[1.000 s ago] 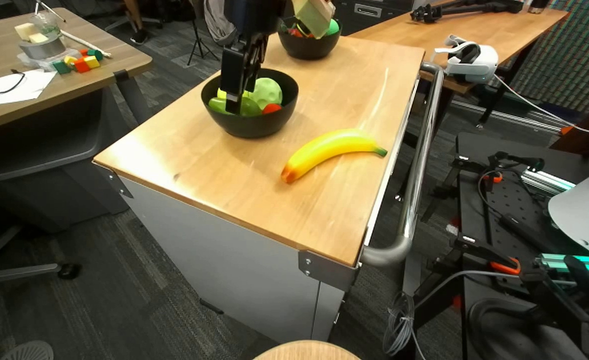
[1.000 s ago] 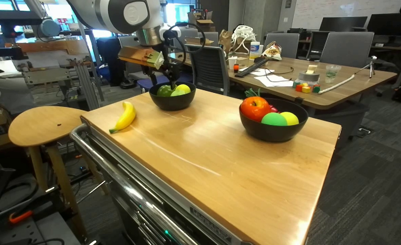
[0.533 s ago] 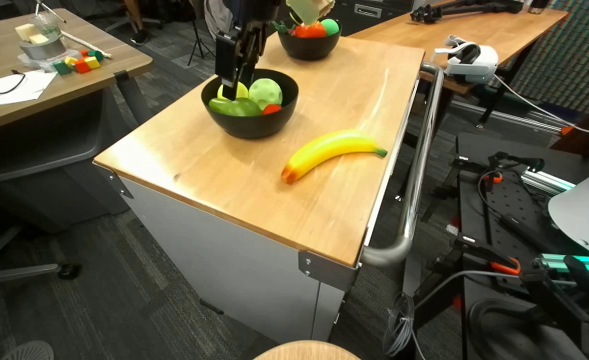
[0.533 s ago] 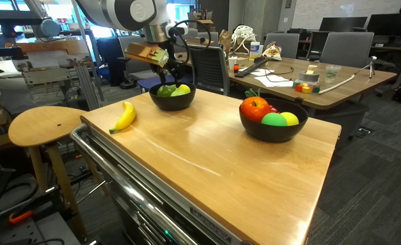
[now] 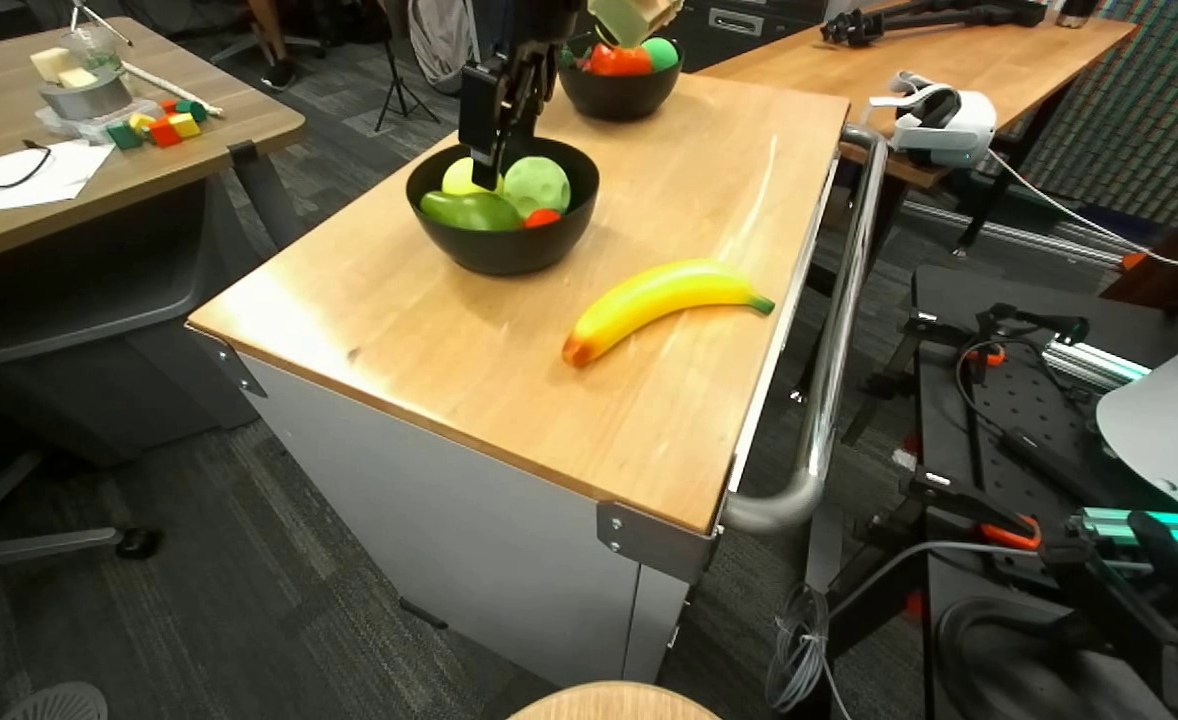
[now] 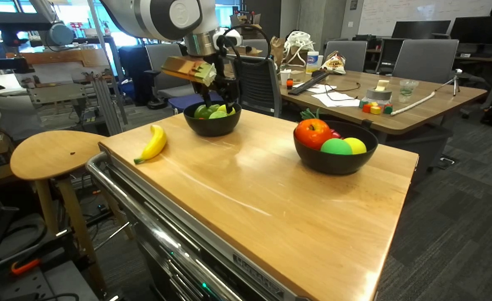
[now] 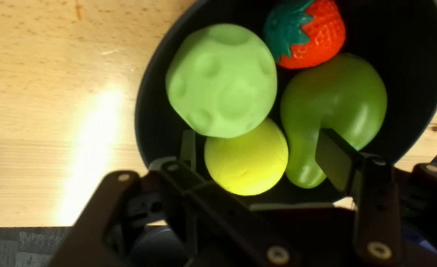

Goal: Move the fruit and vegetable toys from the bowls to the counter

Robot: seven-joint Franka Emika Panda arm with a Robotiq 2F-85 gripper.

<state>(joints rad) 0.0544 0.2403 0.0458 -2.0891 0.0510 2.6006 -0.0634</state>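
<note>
Caution: misgrip possible in the crowded black bowl (image 7: pixel 407 44), centre-right of wrist view.
My end effector (image 7: pixel 259 148) stands wide and empty, framing the matte yellow ball (image 7: pixel 246 161) at centre. Should I close, the finger (image 7: pixel 335 161) at right could drag the glossy, tapered pear-shaped toy (image 7: pixel 337 100); the dimpled green ball (image 7: pixel 222 79) could roll. Strawberry (image 7: pixel 320 39), upper right: seed-pitted.

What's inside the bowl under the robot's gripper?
A dimpled pale-green ball, a strawberry, a green pear-shaped toy and a round yellow toy. Anything underneath is covered, and the gripper hides part of the bowl.
</note>
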